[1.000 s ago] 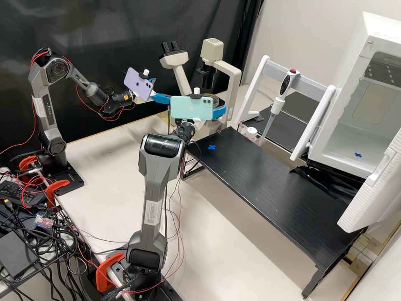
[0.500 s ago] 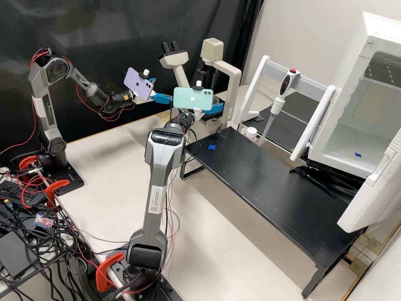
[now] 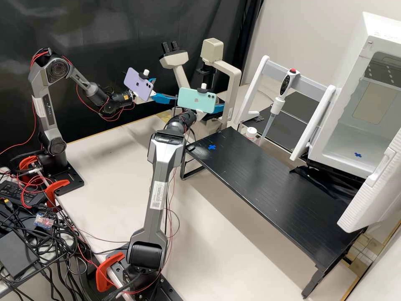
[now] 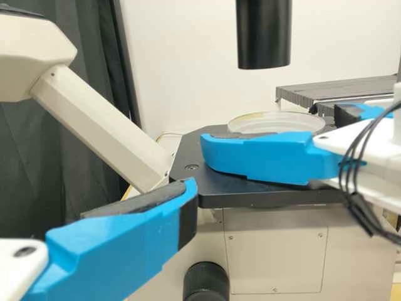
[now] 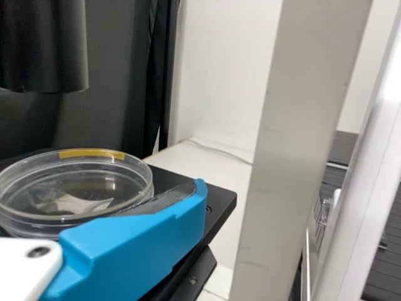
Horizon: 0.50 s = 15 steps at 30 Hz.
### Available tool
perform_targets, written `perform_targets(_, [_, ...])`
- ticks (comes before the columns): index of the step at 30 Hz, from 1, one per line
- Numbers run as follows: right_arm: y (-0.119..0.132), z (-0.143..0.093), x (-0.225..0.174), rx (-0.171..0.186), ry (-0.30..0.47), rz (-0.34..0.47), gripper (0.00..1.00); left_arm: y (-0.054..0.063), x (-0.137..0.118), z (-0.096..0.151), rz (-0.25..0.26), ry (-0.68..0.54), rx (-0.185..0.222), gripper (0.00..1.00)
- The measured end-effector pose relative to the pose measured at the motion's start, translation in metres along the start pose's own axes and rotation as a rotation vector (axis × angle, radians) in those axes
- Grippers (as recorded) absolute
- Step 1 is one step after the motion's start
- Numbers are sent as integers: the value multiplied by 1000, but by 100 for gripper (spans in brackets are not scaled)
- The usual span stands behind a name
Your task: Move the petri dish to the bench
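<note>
**Right hand (image 3: 217,109) open at the dish (image 5: 75,188)**

Its fingers stand apart near the dish; I cannot tell whether they touch it. The dish is at the microscope's (image 3: 214,48) black stage (image 4: 219,188), off the bench (image 3: 267,179). The left hand (image 3: 165,89), fingers also spread, is near the stage.

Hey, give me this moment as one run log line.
Petri dish on microscope stage | right gripper at dish, fingers apart | left gripper open nearby | bench transfer not done

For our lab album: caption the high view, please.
Two robot arms at the microscope, with the black bench and pipette nearby.
</note>
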Motion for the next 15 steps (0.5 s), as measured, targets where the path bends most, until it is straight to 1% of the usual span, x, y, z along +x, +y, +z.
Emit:
perform_targets(3, [-4, 2, 2, -2, -10, -12, 0, 0, 0, 0, 0, 0, 0, 100])
perform_targets(9, [-3, 2, 3, 0, -21, -12, 0, 0, 0, 0, 0, 0, 0, 100])
perform_targets(15, [-3, 3, 3, -6, -28, -16, 0, 0, 0, 0, 0, 0, 0, 100])
